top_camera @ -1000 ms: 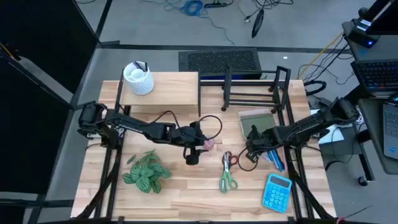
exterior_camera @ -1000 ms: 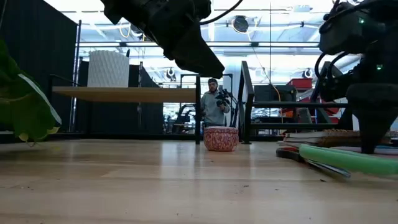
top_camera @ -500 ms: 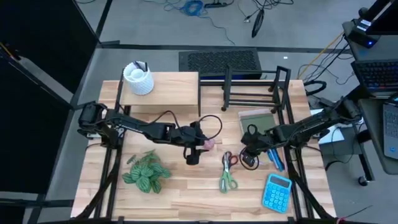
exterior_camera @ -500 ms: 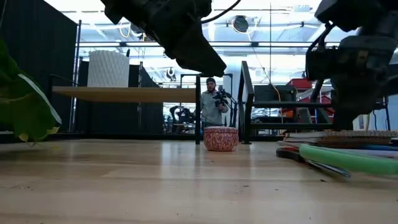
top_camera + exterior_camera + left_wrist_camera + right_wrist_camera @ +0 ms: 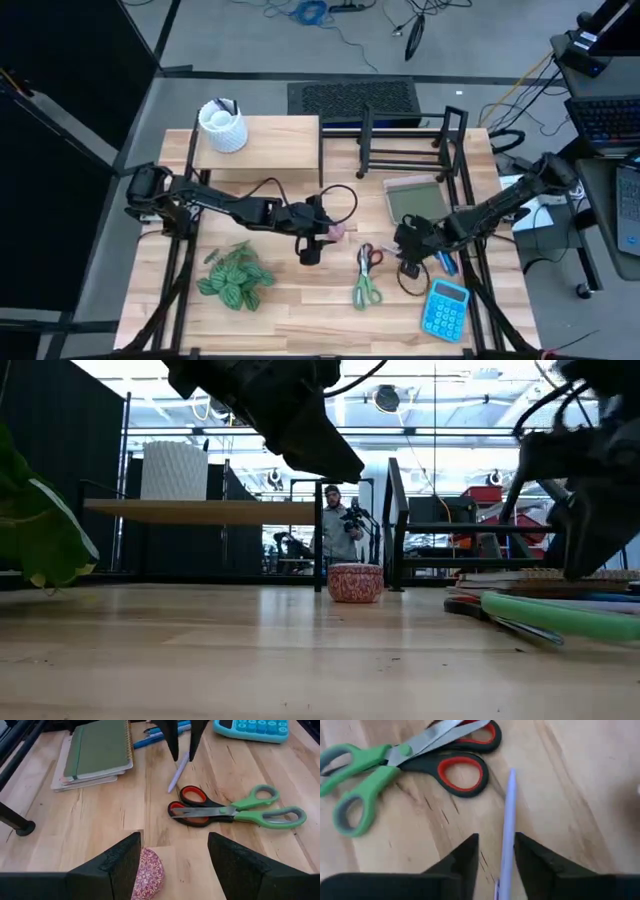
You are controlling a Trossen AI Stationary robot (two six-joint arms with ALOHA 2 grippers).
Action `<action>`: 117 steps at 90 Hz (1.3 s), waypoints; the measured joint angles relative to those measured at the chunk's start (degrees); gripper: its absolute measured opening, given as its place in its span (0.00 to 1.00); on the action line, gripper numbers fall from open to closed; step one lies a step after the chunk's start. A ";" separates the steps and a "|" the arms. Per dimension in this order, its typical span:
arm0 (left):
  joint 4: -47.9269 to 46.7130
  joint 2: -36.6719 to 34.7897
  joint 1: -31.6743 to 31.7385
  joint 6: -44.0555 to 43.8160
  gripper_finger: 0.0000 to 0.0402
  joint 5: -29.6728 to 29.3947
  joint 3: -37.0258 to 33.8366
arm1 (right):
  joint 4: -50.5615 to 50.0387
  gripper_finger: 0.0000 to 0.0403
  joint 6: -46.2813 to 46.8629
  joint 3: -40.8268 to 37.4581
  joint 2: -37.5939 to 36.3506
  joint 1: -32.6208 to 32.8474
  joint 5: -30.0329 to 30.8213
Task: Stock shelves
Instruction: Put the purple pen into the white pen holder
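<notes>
**Right gripper straddles a pen while the shelves wait at the back**

In the high view the two shelves sit along the upper edge of the table: the low pale-wood flat-topped riser shelf (image 5: 258,146) at upper left, carrying a white ribbed cylindrical pot (image 5: 222,125), and the black metal wire-frame rack (image 5: 408,140) at upper centre-right, with nothing visible in it. The loose goods lie nearer the lower edge, probably so each arm can lift them back to a shelf.

The right gripper (image 5: 496,851), right of centre in the high view, points down with its fingers spread narrowly, one on either side of a slim pale-lilac pen (image 5: 506,826) lying on the wood. That stance suggests a pick about to close; nothing is pinched yet. Just beside the pen lie the scissors with green and red-black handles (image 5: 235,811).

The left gripper (image 5: 172,857), at table centre, hangs with fingers wide apart over a small round red-patterned bowl (image 5: 148,879), likely its own next item.

A green spiral-bound notebook (image 5: 100,747), a blue calculator (image 5: 445,308) and a green leafy plant (image 5: 235,276) also wait. No brand or writing is legible anywhere.
</notes>
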 joint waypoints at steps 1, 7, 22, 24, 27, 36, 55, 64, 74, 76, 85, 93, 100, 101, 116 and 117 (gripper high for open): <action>0.00 0.00 0.01 0.00 0.54 0.00 0.00 | -0.01 0.34 0.07 0.00 0.00 0.62 1.05; 0.02 0.00 0.03 0.00 0.54 0.00 0.00 | 0.70 0.36 0.34 -0.35 0.00 3.96 7.26; 0.04 0.00 0.19 -0.04 0.54 0.00 0.00 | 6.96 0.36 6.05 -6.14 0.04 9.07 13.50; 0.03 0.00 0.19 -0.04 0.54 0.00 0.00 | 8.44 0.36 6.83 -7.23 0.04 9.47 13.63; 0.04 0.00 0.19 -0.04 0.54 0.00 0.00 | 10.69 0.35 7.86 -8.95 0.05 9.93 13.86; 0.07 0.00 0.19 -0.07 0.54 0.00 0.00 | 17.55 0.33 10.44 -13.64 0.11 10.67 15.34; 0.07 0.00 0.19 -0.07 0.54 0.00 0.00 | 25.83 0.28 10.77 -19.68 0.22 10.72 16.68; 0.09 0.00 0.19 -0.07 0.54 0.00 0.00 | 25.84 0.25 7.82 -20.00 1.01 10.72 16.91; 0.13 0.00 0.19 -0.07 0.54 0.00 0.00 | 26.52 0.22 4.42 -20.00 2.37 10.72 17.08; 0.13 0.00 0.26 -0.07 0.54 0.00 0.00 | 26.74 0.21 4.15 -20.00 2.67 10.72 17.17; 0.13 0.00 0.28 -0.06 0.54 -0.13 0.00 | 27.18 0.20 3.78 -19.89 3.99 10.72 17.38; 0.13 0.00 0.29 -0.04 0.54 -0.30 0.00 | 27.56 0.19 3.32 -19.82 5.16 10.72 17.61; 0.15 0.00 0.30 -0.04 0.54 -0.58 0.00 | 28.05 0.17 2.41 -19.76 6.07 10.72 17.73; 0.15 0.00 0.30 -0.04 0.54 -0.65 0.00 | 28.16 0.17 2.36 -19.76 6.19 10.72 17.77; 0.17 0.00 0.32 -0.04 0.54 -1.01 0.00 | 29.50 0.03 2.34 -19.76 7.19 10.72 17.93; 0.19 0.00 0.32 -0.03 0.54 -1.01 0.00 | 29.53 0.03 2.33 -19.76 7.20 10.72 17.96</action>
